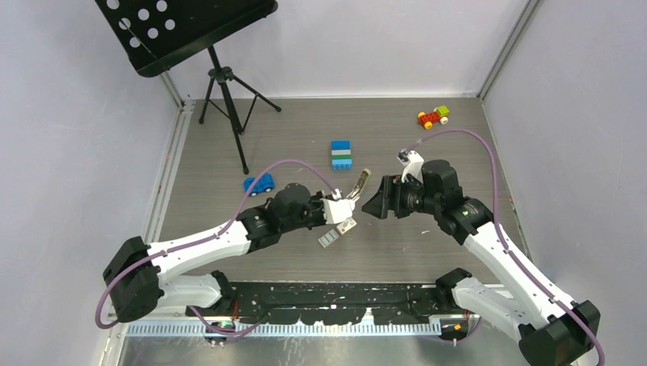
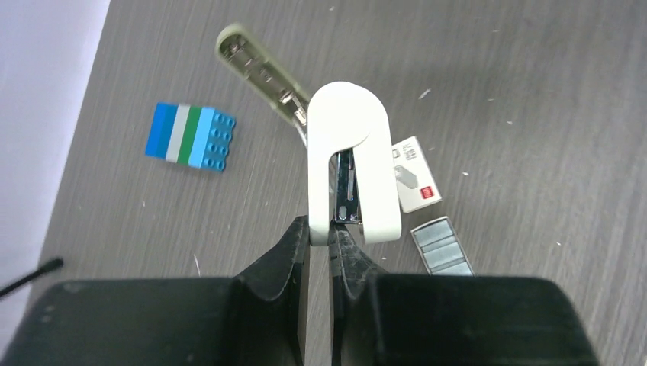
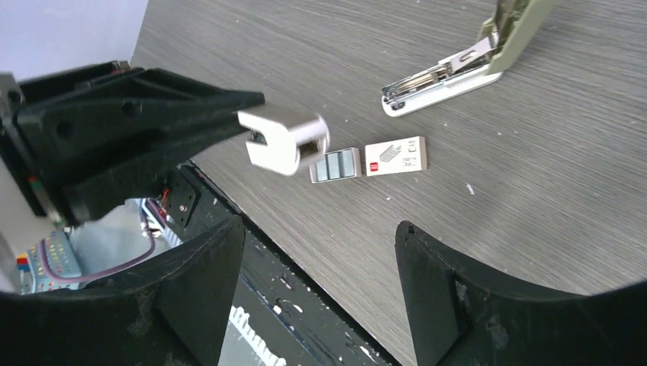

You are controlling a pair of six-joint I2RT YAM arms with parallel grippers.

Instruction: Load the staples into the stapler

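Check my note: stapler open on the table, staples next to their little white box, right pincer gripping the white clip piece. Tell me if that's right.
One slip: the left pincer grips the white clip piece; the right pincer is open and empty, as the right wrist view shows. The rest holds: stapler open on the table, staples next to their little white box.

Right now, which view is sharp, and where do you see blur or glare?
Top external: even light, soft shadows, no harsh glare. Left wrist: the white clip and staples sharp. Right wrist: the clip soft-edged, the right fingers dark and featureless.
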